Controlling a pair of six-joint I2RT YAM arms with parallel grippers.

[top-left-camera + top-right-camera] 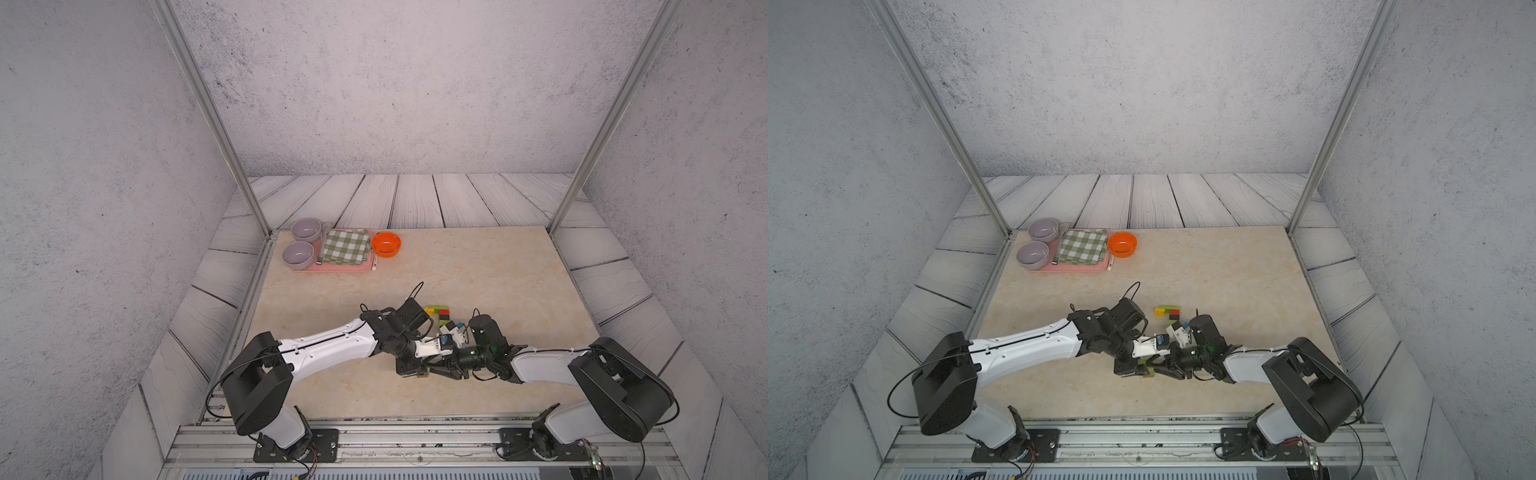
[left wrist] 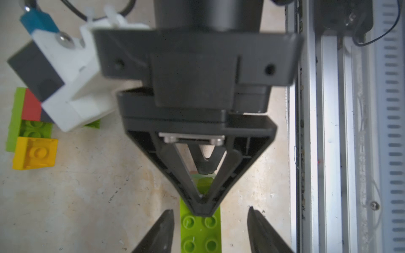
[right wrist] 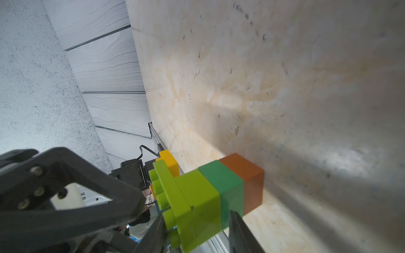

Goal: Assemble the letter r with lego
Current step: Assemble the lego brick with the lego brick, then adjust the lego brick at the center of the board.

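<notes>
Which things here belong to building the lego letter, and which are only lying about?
Belong to the job: long lime brick, joined to the lime, dark green and brown stack in the right fingers; yellow, lime, red and black bricks farther back.
Only lying about: pink tray, two grey bowls, checked cloth, orange bowl.

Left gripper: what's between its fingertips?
A long lime green brick, studs up, touching neither of the fingers; seen in the left wrist view.
</notes>
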